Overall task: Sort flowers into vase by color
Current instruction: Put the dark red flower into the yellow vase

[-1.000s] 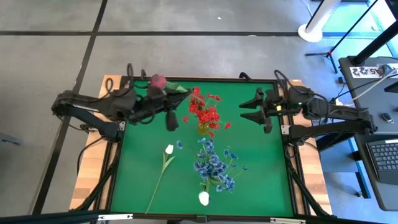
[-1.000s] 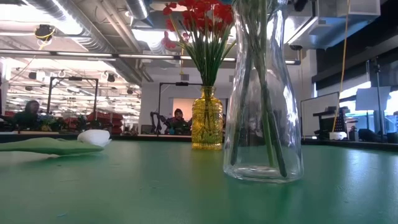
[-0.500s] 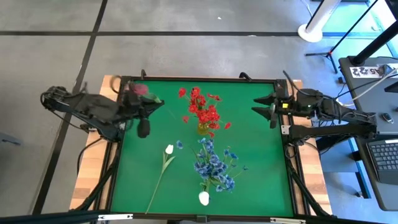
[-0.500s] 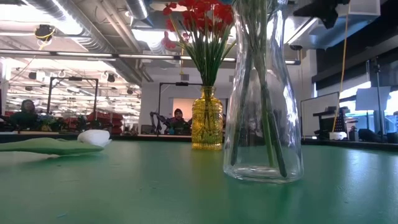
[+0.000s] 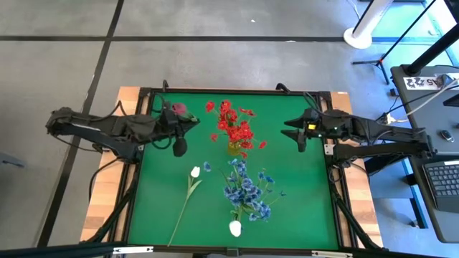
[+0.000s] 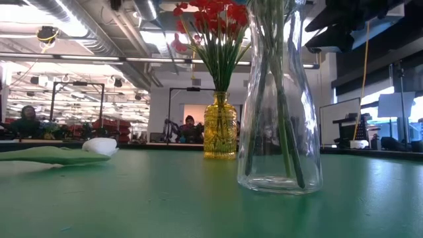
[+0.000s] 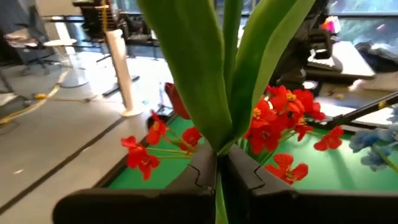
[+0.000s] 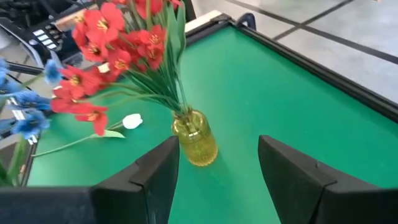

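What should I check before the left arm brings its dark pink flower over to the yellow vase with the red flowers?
1. Left gripper shut on the green stem of the dark pink bud flower: ok.
2. Yellow ribbed glass vase upright on the green table: ok.
3. Red clustered flowers already fill that vase; room for another stem: cannot tell.
4. Right gripper open, empty, facing the yellow vase from the right side: ok.
5. Clear glass vase with blue blossom sprays upright, apart from the yellow one: ok.
6. White tulip lying on the table, unsorted: not ok.
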Tool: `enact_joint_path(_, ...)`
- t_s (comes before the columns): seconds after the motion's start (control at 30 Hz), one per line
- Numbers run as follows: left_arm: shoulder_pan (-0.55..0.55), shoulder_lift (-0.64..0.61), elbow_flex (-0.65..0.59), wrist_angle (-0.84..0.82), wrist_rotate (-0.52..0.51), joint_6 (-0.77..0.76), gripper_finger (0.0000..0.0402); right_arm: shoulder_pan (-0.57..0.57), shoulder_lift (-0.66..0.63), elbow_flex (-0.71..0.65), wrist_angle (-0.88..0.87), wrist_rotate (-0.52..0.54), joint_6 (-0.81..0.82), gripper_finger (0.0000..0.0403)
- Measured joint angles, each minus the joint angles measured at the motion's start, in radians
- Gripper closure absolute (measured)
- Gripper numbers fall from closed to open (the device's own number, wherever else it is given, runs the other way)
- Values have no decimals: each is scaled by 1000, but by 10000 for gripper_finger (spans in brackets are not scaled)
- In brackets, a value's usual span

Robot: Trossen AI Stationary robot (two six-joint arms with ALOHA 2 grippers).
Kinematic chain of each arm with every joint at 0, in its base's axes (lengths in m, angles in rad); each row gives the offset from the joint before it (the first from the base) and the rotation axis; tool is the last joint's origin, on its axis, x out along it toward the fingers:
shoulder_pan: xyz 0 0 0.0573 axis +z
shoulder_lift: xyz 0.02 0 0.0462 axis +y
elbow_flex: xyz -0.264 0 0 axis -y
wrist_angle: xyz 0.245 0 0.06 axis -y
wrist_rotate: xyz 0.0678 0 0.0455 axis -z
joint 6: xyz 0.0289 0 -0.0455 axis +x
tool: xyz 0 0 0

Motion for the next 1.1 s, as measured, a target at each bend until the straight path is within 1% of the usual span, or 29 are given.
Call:
enact_joint_path(0.1, 52, -15, -70, 83, 78, 0, 401, 0, 8, -2, 3, 3, 4, 184)
enact_joint_path(0.2, 89, -18, -113, 151, 153, -11, 401, 0, 10, -2, 11, 3, 5, 184)
enact_joint_path(0.27, 107, -17, -130, 188, 204, -19, 401, 0, 10, -2, 20, 3, 5, 184)
enact_joint_path(0.4, 128, -18, -139, 224, 262, -24, 401, 0, 10, -2, 23, 3, -1, 184)
enact_joint_path(0.63, 132, 14, -140, 325, 322, -9, 401, 0, 15, -2, 20, 3, -2, 184)
enact_joint_path(0.8, 138, 74, -140, 388, 322, 8, 401, 0, 29, -2, 16, 3, -2, 185)
enact_joint_path(0.9, 146, 106, -140, 397, 322, 8, 401, 0, 45, 0, 28, 3, -2, 185)
enact_joint_path(1.1, 157, 151, -140, 458, 321, 31, 401, 0, 72, 0, 14, -5, -3, 185)
